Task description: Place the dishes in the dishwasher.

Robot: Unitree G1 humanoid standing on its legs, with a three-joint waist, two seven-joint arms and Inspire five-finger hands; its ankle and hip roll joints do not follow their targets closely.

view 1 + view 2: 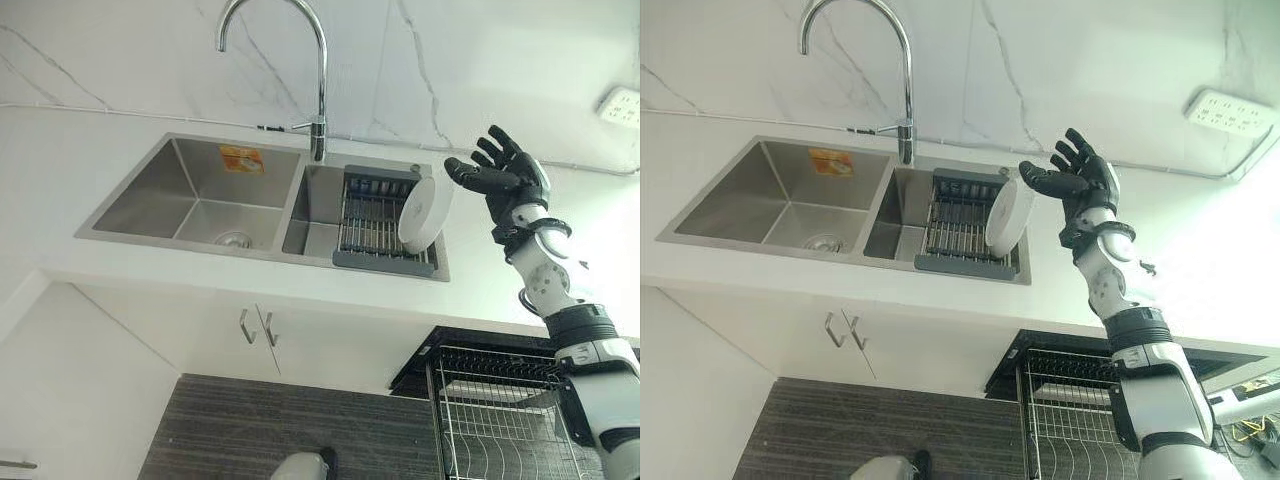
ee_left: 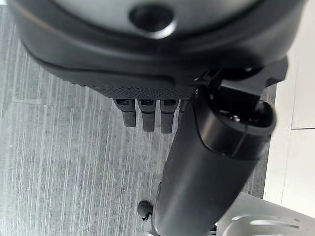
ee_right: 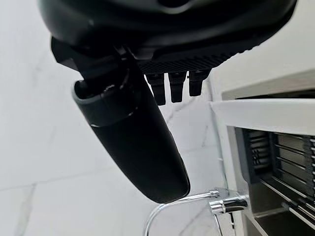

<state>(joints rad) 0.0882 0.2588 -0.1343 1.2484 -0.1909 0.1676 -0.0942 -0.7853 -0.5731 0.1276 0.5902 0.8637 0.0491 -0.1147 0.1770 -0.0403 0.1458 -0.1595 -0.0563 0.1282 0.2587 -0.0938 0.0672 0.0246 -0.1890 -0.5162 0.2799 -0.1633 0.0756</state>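
One white plate upright in sink rack, right robot hand spread wide beside it.

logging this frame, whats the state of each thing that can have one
right hand: open, fingers spread, beside the plate, not holding it
left hand: open, hanging over the floor
plate: on edge in the sink rack
sink rack: holds just that plate
tap: no water running
dishwasher basket: pulled out
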